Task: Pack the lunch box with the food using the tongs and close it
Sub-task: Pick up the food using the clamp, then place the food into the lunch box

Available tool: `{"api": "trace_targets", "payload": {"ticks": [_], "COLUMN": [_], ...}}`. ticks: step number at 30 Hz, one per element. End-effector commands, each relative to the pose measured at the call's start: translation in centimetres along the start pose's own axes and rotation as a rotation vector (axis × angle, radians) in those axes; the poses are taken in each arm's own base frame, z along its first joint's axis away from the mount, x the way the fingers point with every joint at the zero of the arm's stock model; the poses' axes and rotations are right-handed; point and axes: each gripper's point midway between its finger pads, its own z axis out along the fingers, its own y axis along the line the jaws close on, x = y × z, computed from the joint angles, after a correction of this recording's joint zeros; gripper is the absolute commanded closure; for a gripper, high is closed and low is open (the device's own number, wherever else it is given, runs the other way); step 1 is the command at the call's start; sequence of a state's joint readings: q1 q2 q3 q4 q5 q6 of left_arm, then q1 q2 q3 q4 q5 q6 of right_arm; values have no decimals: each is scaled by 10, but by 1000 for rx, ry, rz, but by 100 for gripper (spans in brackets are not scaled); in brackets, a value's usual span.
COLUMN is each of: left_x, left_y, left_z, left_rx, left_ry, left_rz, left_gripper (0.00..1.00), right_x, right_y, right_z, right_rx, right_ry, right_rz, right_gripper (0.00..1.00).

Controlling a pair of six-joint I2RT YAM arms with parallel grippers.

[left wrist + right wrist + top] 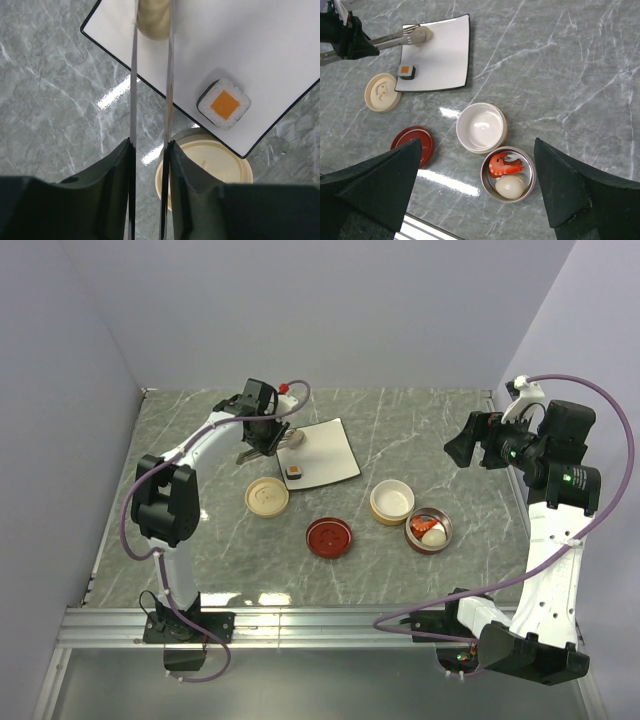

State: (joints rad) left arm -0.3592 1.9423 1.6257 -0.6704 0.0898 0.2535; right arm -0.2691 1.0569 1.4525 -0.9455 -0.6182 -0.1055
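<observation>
Marble surface (420, 430): left hand (149, 147) pinching tongs (134, 75), tips either side of ball (152, 22) on plate (260, 50).
Needs gentle squeeze at ball's middle, then straight lift; right hand (477, 142) spread, empty.

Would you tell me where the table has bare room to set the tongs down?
Bare marble lies behind the cream bowl, right of the plate, and along the near edge before the red lid. It is crowded between the cream lid and the metal bowl.
</observation>
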Motion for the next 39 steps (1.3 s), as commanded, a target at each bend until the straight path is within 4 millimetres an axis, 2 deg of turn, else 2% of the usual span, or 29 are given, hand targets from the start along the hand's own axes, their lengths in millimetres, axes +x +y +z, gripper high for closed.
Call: {"api": "trace_targets", "payload": {"ticks": [1,6,7,10,18,22,30,39], "left_x": [-44,-66,-74,-78,-83,-76,-56,-41], "left_y": [3,-26,-42,-80,-180,-214,-257,-271], "left_z": [-41,-78,-90,-105,-128,-124,-104,-79], "left_rx": [-26,24,47,99,298,355,393,388], "left_ry": [-137,-223,-256,-284,-324,-291,-227,-155], "left_rz": [31,79,110,169,239,259,317,342], "left_gripper": [68,73,73,73,71,71,70,69], "right_x": [-6,-6,-7,-7,-13,-13,-10,-7], "right_y": [0,1,2,2,3,3,2,1], "right_z": [-4,-3,-3,-2,-6,-5,-5,-4], "right_rx": [5,-3,-9,-9,-7,-7,-2,4], "right_ry": [-31,-31,-31,-32,-45,-43,-38,-35], "right_rz": [-24,-21,-20,-16,-23,-21,-22,-22], "right_gripper": [0,0,0,0,0,0,0,0]}}
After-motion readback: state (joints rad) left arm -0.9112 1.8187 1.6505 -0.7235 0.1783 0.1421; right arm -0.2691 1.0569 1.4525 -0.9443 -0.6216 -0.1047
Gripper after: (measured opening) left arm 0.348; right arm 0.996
